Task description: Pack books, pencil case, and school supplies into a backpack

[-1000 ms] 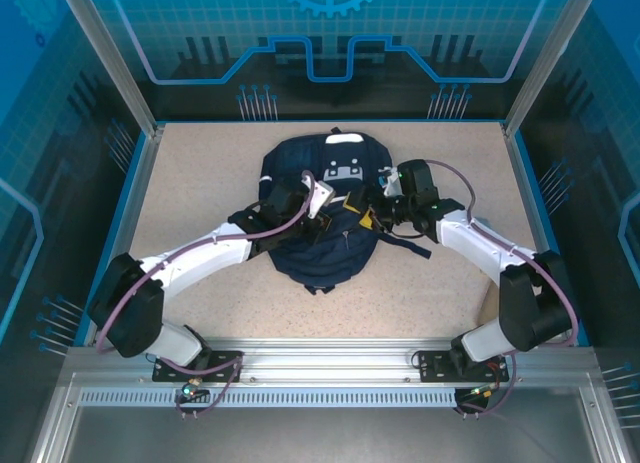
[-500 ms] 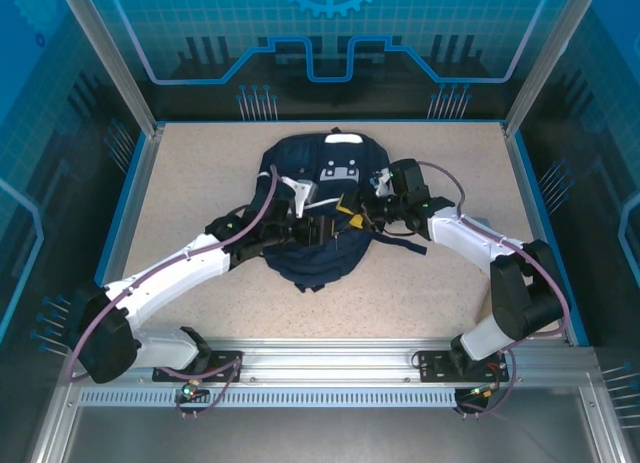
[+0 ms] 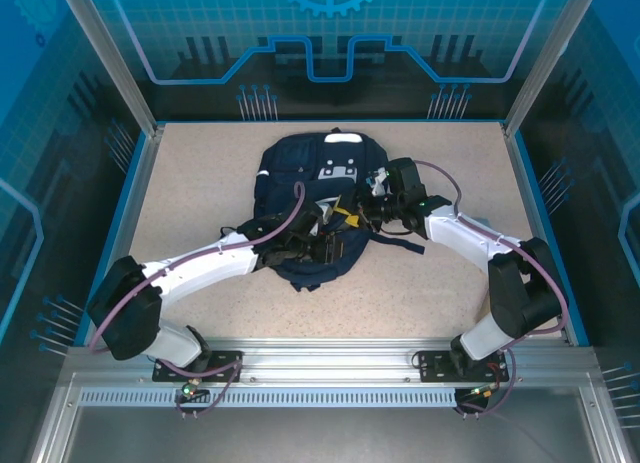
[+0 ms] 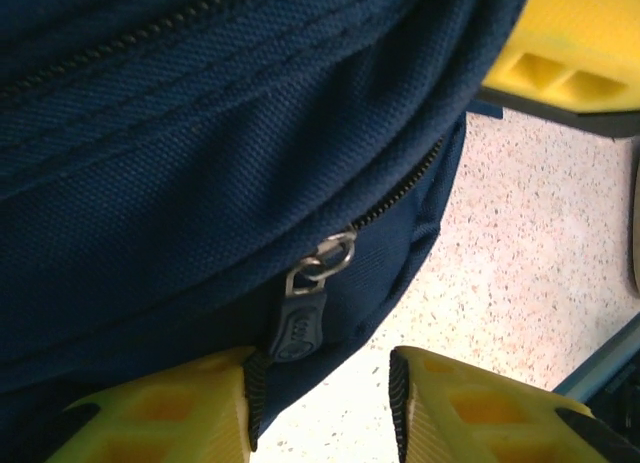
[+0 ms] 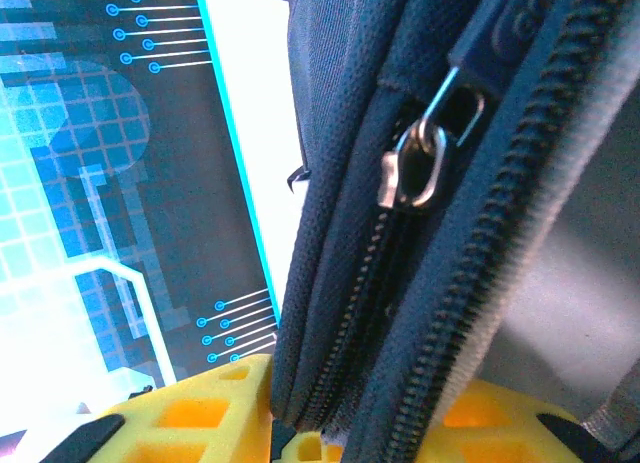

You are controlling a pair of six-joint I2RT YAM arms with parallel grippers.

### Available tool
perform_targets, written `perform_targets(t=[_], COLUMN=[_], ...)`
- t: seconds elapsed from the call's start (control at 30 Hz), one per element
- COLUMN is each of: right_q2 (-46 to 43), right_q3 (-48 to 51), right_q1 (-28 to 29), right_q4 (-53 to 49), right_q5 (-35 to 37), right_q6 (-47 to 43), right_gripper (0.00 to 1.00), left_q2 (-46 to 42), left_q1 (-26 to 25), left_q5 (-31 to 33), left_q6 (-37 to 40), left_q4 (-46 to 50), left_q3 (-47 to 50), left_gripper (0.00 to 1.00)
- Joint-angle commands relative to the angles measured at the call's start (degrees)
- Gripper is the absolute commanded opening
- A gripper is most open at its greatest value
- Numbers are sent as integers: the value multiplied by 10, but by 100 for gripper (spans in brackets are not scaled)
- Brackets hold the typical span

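Backpack (image 3: 300, 173) noted flat on the tabletop (image 3: 190, 193), just toward 12 o'clock of centre, white patch uppermost. Left pincer (image 3: 322, 245) is placed low on the backpack, toward its 6 o'clock end; in the left wrist view its jaws are seen parted, bare tabletop showing in the gap, with a corner of the fabric and a zipper pull (image 4: 305, 311) lying against one pad (image 4: 150, 418) and not pinched. Right pincer (image 3: 366, 211) is set at the backpack's 3 o'clock side; in the right wrist view the folded, zippered edge runs down between its pads (image 5: 190, 423) and fills the gap, so it is judged clamped on the fabric. A zipper slider (image 5: 415, 173) is seen just above that hold. Risks, as judged: the pull may be missed or may slip off the left pad if the jaws are closed on fabric alone; the soft cloth may be dragged and bunched by the right hold, so that the whole backpack is shifted rather than opened; the zipper may be jammed if it is pulled against a fold. Contents: along the edge held by the right pincer, the zipper teeth are parted; an open mouth is made out, but what lies inside cannot be told.
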State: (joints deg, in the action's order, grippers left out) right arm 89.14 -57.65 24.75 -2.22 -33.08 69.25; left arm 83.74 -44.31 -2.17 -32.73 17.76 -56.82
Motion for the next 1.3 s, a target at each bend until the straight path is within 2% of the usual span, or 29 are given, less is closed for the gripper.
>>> perform_targets(t=[0.0, 0.33, 0.57, 1.0, 1.17, 1.27], right_q2=[-1, -2, -15, -46, -64, -74], right_q3=[-25, -23, -23, -26, -19, -8], right_q1=[8, 7, 7, -17, -42, -63], right_q4=[32, 23, -12, -82, -102, -107], right_q5=[-15, -10, 19, 93, 113, 110], right_q6=[-3, -12, -27, -47, -57, -64], right_gripper=[33, 32, 26, 9, 6, 6], left_q2=[6, -1, -8, -48, -86, -116], left_q1=[-3, -4, -4, 5, 37, 67], left_q5=[30, 71, 97, 159, 169, 153], left_q6=[-5, -9, 1, 38, 39, 24], left_q4=[1, 2, 14, 78, 82, 64], left_q3=[-22, -22, -15, 55, 105, 126], left_gripper=[36, 25, 0, 0, 0, 0])
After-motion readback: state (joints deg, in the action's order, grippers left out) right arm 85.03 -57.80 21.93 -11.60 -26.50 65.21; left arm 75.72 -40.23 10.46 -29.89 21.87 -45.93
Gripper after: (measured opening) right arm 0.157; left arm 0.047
